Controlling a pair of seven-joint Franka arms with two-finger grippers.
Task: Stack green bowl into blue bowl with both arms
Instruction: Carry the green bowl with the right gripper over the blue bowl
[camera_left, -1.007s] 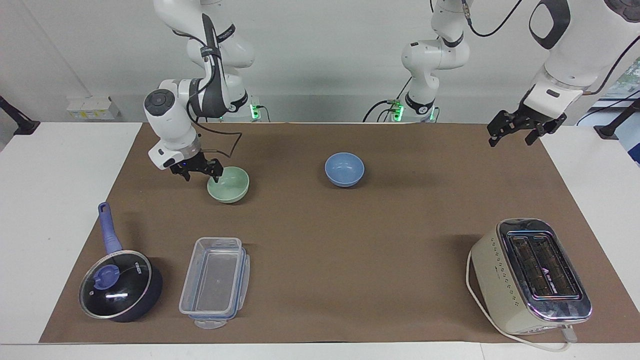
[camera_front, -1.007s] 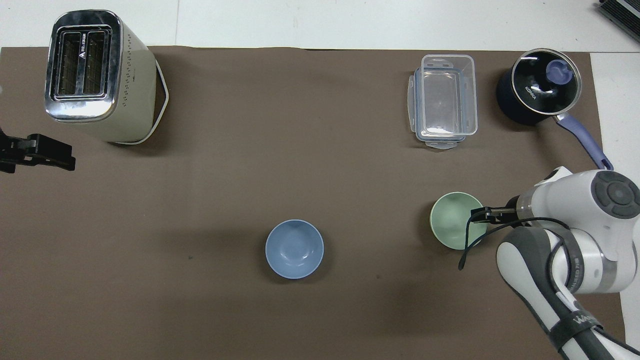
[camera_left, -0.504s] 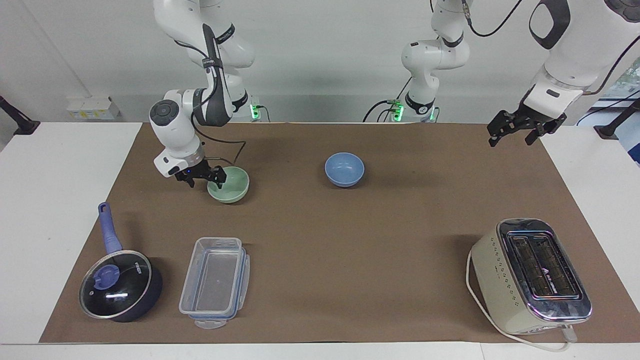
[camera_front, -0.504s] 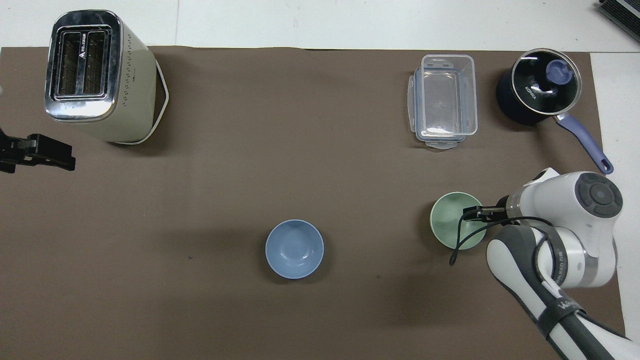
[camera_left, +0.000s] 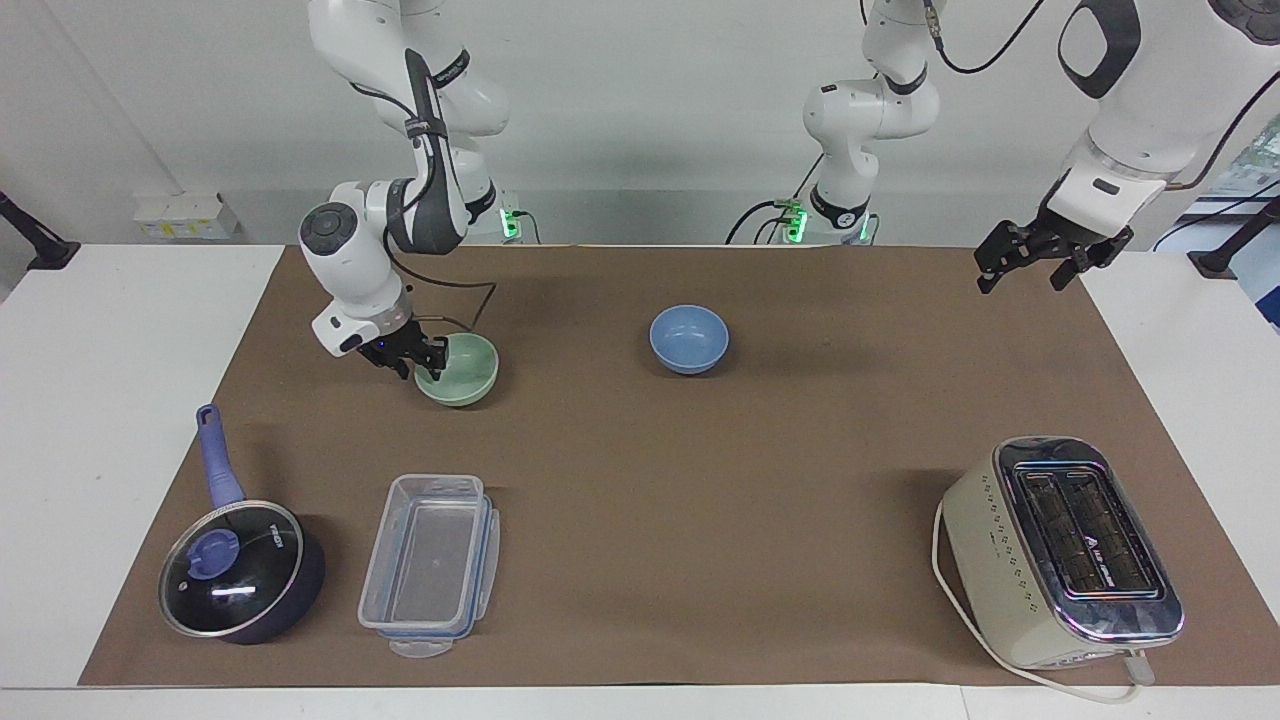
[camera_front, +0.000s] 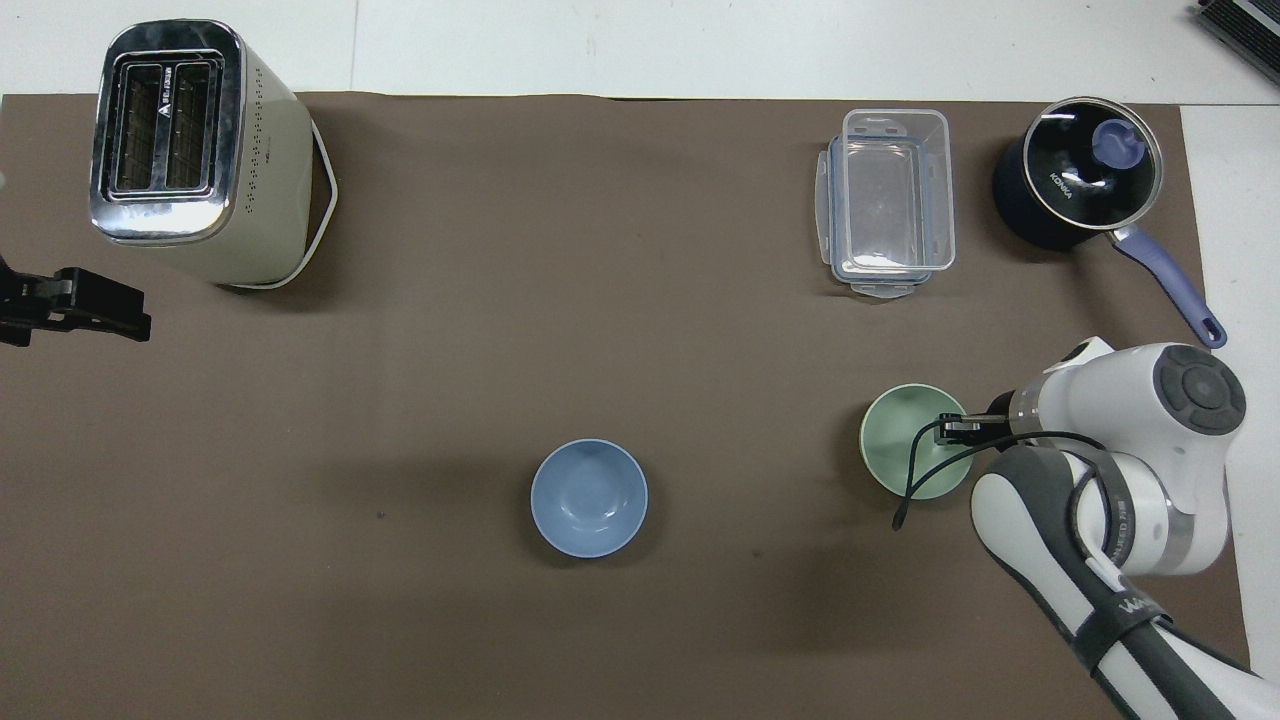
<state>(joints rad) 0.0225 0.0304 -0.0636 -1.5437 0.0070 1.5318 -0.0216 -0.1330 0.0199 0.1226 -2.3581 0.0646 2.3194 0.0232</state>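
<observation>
Now lower than a second ago, the right gripper (camera_left: 421, 363) has dropped from just above the green bowl (camera_left: 460, 369) to the bowl's rim at the side toward the right arm's end of the bench (camera_left: 140, 330); its fingers straddle the rim, one inside the bowl, and have narrowed since then, though whether they already pinch the rim cannot be told. The bowl itself has not shifted. It is a small, round, pale mint-green bowl with a smooth matte finish, sitting upright and empty on the brown mat (camera_left: 700, 480) toward the right arm's end.

The blue bowl (camera_left: 689, 339), periwinkle, the same size, also upright and empty, sits near the middle of the mat, well apart from the green one and unmoved.

Farther from the robots than the green bowl, a clear plastic container (camera_left: 430, 565) lies closed and empty beside a dark blue saucepan (camera_left: 240, 570) with a glass lid on it; what the pan holds cannot be seen.

A cream toaster (camera_left: 1065, 550) stands toward the left arm's end, its slots empty.

The left gripper (camera_left: 1035, 260) waits in the air over the mat's edge at that end, fingers wide apart, holding nothing, unchanged from a second ago.
</observation>
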